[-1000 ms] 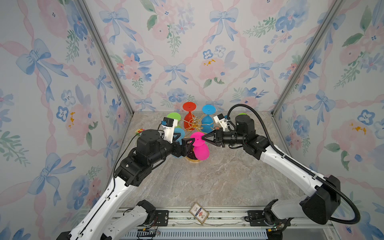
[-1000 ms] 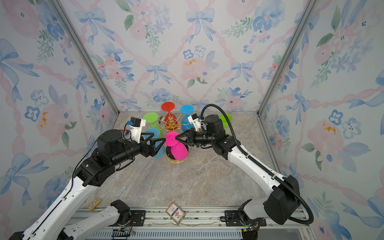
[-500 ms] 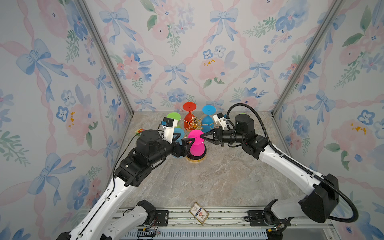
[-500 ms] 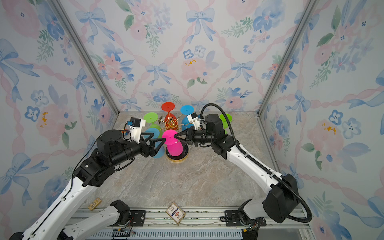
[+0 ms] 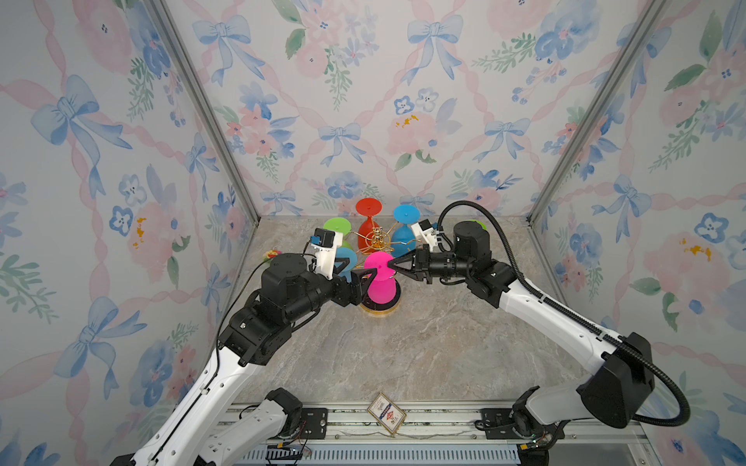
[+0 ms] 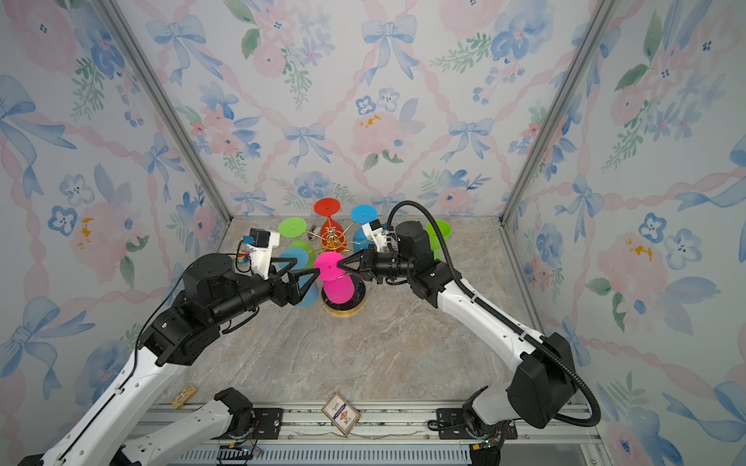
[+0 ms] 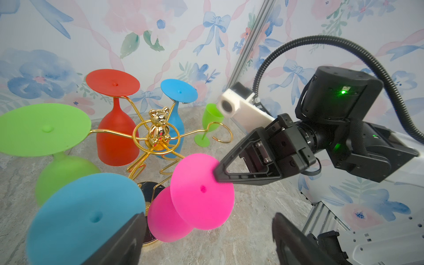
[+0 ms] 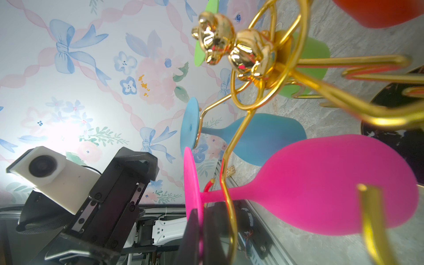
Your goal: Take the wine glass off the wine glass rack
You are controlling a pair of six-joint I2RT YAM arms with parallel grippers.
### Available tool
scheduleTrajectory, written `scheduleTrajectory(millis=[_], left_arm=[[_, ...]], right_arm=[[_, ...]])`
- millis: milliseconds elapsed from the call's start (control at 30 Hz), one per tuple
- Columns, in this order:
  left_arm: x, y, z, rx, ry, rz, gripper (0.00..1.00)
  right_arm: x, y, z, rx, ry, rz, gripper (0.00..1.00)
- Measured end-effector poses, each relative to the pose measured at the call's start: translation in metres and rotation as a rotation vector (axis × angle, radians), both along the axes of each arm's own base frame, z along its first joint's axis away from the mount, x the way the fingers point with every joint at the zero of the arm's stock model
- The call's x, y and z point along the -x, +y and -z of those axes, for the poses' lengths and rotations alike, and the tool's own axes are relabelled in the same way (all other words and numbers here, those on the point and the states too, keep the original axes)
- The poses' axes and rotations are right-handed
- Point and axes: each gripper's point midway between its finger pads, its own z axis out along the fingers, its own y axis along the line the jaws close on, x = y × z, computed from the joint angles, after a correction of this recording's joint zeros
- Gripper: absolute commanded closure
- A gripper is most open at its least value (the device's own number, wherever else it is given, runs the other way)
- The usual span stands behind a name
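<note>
Grip: right gripper [image 5: 389,264] clamped on pink glass [image 5: 379,290] foot.
Idle: left gripper [image 5: 355,275] agape, empty, beside rack [image 5: 377,240].
Remaining: glass hangs on rack; slide it off.

Matt pink wine glass [image 7: 202,195]; glossy gold metal rack [image 7: 158,132]

White arms [image 5: 545,310], blk joints [image 5: 470,242], ribbed cable [image 7: 325,38]
</note>
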Motion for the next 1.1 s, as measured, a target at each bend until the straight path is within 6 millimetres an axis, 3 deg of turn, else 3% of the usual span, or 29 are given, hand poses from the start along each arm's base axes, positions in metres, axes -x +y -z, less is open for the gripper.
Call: scheduleTrajectory(millis=[1100], left_arm=[[0.001, 0.001, 0.0, -0.001, 0.002, 0.0, 0.12]], right_arm=[[-0.018, -0.009, -0.014, -0.032, -0.026, 0.061, 1.0]])
